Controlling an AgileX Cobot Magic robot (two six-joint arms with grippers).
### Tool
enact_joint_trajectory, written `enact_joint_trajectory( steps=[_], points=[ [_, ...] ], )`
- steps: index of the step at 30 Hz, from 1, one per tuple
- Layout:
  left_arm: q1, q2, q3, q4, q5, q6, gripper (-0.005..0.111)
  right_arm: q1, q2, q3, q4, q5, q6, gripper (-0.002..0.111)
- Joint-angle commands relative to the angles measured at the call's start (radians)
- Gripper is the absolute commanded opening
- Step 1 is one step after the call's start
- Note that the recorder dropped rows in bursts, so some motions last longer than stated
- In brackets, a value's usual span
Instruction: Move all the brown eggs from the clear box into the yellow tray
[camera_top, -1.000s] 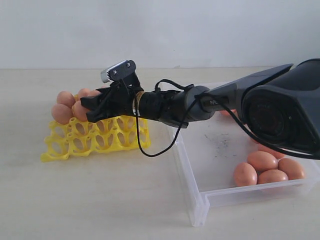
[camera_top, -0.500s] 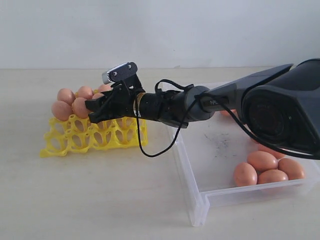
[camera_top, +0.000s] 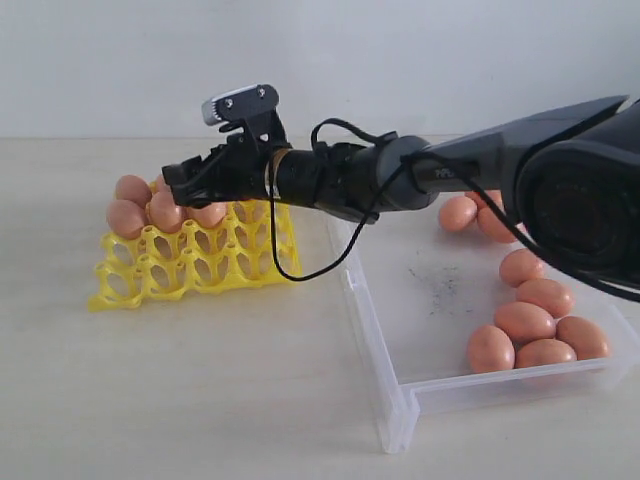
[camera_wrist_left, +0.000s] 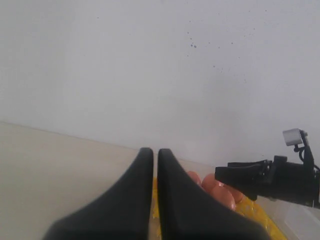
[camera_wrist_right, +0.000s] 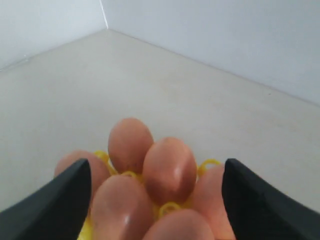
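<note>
The yellow tray (camera_top: 190, 268) stands left of the clear box (camera_top: 372, 345). Several brown eggs (camera_top: 165, 211) sit in the tray's far cups, and several more (camera_top: 526, 322) lie along the box's right side. My right gripper (camera_top: 186, 176) hovers open just above the eggs in the tray and holds nothing. In the right wrist view the right gripper (camera_wrist_right: 156, 169) has its two fingers spread wide, with the tray's eggs (camera_wrist_right: 169, 169) below them. My left gripper (camera_wrist_left: 155, 153) is shut and empty, off to the side, looking toward the tray (camera_wrist_left: 256, 216).
The right arm (camera_top: 400, 180) reaches from the right across the box's far left corner, with a black cable (camera_top: 300, 270) hanging in front of the tray. Pale tabletop (camera_top: 200, 390) lies in front of tray and box. A white wall stands behind.
My right gripper has opened and risen slightly over the tray. The egg it carried now rests in a tray cup. The tray has shifted a little.
</note>
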Motion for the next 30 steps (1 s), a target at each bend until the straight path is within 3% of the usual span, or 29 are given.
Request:
enact_joint_trajectory(
  steps=[1, 3, 5, 8, 9, 10, 17, 23, 30],
  points=[
    [-0.004, -0.003, -0.003, -0.003, 0.0, 0.009, 0.004, -0.002, -0.067, -0.007, -0.005, 0.127, -0.004, 0.067],
    [-0.004, -0.003, -0.003, -0.003, 0.0, 0.009, 0.004, 0.0, -0.078, -0.007, -0.005, 0.182, -0.004, 0.066],
    [-0.004, -0.003, -0.003, -0.003, 0.0, 0.009, 0.004, 0.0, -0.093, -0.007, -0.031, 0.247, -0.004, 0.057],
    [-0.004, -0.003, -0.003, -0.003, 0.0, 0.009, 0.004, 0.004, -0.112, -0.005, -0.055, 0.392, 0.011, 0.023],
    [-0.004, -0.003, -0.003, -0.003, 0.0, 0.009, 0.004, 0.007, -0.12, -0.005, -0.055, 0.446, 0.006, 0.007],
    [-0.004, -0.003, -0.003, -0.003, 0.0, 0.009, 0.004, 0.009, -0.125, -0.005, -0.053, 0.506, 0.0, 0.001],
    [-0.004, -0.003, -0.003, -0.003, 0.0, 0.009, 0.004, 0.03, -0.166, 0.004, -0.019, 0.732, -0.237, 0.001],
    [-0.004, -0.003, -0.003, -0.003, 0.0, 0.009, 0.004, 0.07, -0.168, 0.099, 0.176, 0.598, -0.579, 0.0],
    [-0.004, -0.003, -0.003, -0.003, 0.0, 0.009, 0.004, 0.08, -0.168, 0.146, 0.161, 0.438, -0.591, 0.0]
  ],
)
